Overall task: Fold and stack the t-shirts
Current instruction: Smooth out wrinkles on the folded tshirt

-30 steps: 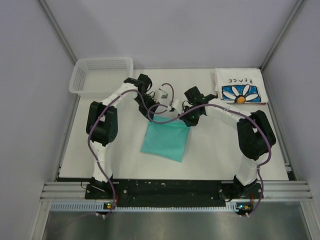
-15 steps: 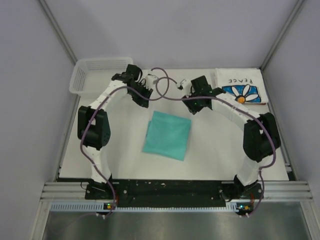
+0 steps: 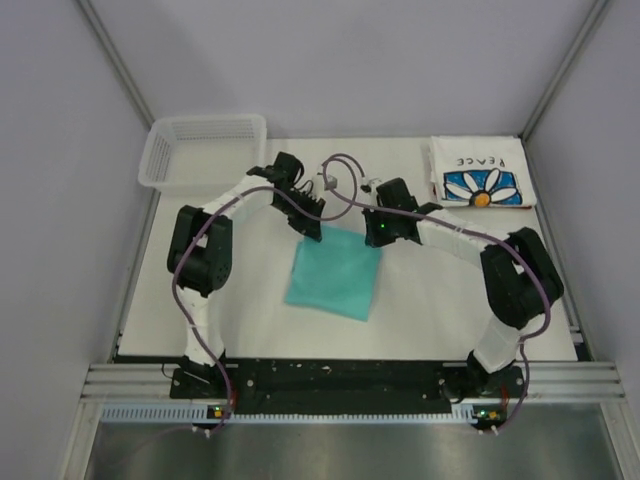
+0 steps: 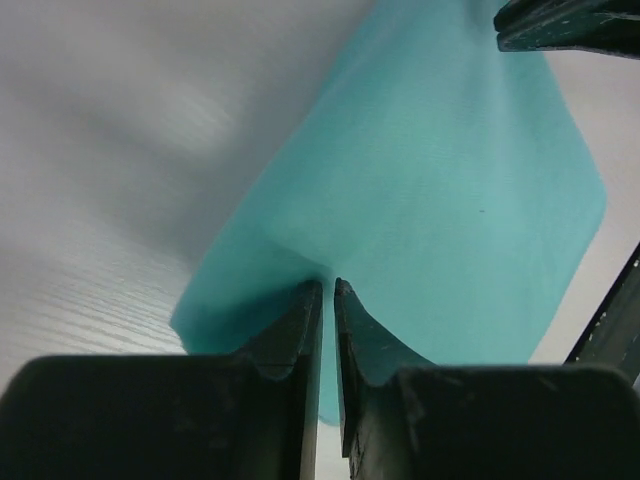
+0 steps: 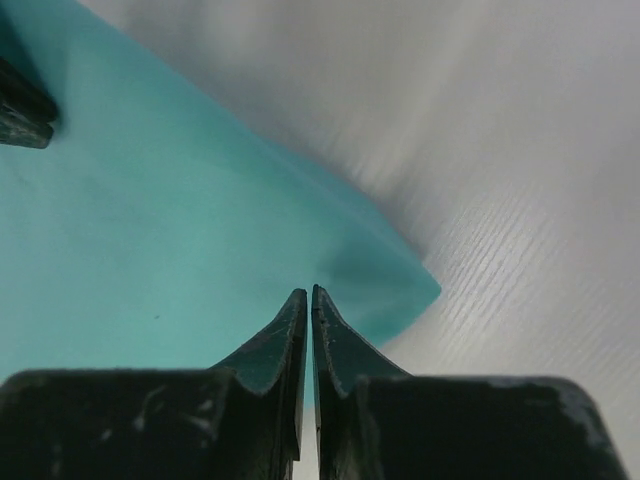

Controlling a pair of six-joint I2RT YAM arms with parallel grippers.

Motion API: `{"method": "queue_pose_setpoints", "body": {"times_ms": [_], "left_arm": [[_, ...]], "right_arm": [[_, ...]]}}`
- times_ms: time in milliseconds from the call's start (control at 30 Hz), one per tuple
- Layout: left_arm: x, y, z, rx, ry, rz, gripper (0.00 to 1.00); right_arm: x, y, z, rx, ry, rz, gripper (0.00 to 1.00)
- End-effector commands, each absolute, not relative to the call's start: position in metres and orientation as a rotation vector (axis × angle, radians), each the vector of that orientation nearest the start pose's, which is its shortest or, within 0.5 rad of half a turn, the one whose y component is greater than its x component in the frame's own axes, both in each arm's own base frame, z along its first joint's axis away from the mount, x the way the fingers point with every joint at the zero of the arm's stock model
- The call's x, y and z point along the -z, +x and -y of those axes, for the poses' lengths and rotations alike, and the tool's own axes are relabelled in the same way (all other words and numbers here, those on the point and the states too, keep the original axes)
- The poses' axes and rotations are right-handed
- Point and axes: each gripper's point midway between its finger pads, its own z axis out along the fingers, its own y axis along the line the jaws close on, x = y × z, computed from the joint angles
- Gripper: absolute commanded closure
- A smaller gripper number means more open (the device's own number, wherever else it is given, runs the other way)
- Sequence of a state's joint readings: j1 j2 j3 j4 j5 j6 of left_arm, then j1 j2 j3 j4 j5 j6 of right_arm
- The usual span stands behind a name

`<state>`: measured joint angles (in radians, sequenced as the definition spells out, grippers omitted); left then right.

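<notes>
Looking down on a white table (image 3: 440,290), finely grained in the wrist views; closing it in with pale grey walls (image 3: 340,60) on three sides; running slanted metal posts (image 3: 120,65) up both far corners; edging the near side with an aluminium rail (image 3: 350,378); lighting evenly, softly.

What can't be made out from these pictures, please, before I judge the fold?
1) Left wrist view: whether the left hand pinches the teal shirt; the hand itself covers the contact.
2) Right wrist view: the same for the right hand.
3) Top view: the shirt's far corners, hidden under both hands.
</notes>
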<state>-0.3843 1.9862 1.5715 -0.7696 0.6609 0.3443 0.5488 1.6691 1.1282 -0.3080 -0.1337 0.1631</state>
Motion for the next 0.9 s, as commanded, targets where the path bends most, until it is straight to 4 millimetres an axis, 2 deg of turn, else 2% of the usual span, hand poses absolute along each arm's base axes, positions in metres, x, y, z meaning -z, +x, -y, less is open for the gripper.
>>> {"method": "queue_pose_setpoints", "body": {"times_ms": [0,167,267,333,400,500,600,667,733,800,867], "left_arm": [[-0.078,0.391,0.239,0.892,0.960,-2.442,0.86],[-0.056,0.398,0.232,0.951,0.908,-2.505,0.86],[-0.048,0.404,0.227,0.951,0.881,-2.531,0.86],[-0.049,0.409,0.223,0.938,0.862,-2.533,0.86],[-0.056,0.414,0.219,0.921,0.851,-2.519,0.86],[-0.083,0.419,0.213,0.899,0.843,-2.470,0.83],[-0.117,0.420,0.202,0.854,0.834,-2.400,0.80],[-0.139,0.411,0.198,0.854,0.828,-2.354,0.77],[-0.162,0.383,0.208,1.026,0.821,-2.279,0.76],[-0.164,0.349,0.219,1.166,0.812,-2.241,0.73],[-0.153,0.331,0.223,1.171,0.814,-2.251,0.73]], "right_arm": [[-0.080,0.374,-0.254,-0.568,-0.352,-2.420,0.96],[-0.055,0.388,-0.250,-0.517,-0.329,-2.472,0.96],[-0.052,0.395,-0.247,-0.477,-0.323,-2.481,0.92],[-0.057,0.400,-0.245,-0.457,-0.323,-2.473,0.84],[-0.069,0.403,-0.241,-0.428,-0.323,-2.459,0.71],[-0.096,0.397,-0.232,-0.409,-0.315,-2.420,0.59],[-0.112,0.373,-0.223,-0.450,-0.289,-2.405,0.39],[-0.110,0.353,-0.222,-0.551,-0.248,-2.424,0.26],[-0.101,0.333,-0.223,-0.652,-0.191,-2.449,0.22],[-0.093,0.322,-0.226,-0.749,-0.097,-2.463,0.22],[-0.082,0.317,-0.227,-0.833,-0.006,-2.463,0.20]]}}
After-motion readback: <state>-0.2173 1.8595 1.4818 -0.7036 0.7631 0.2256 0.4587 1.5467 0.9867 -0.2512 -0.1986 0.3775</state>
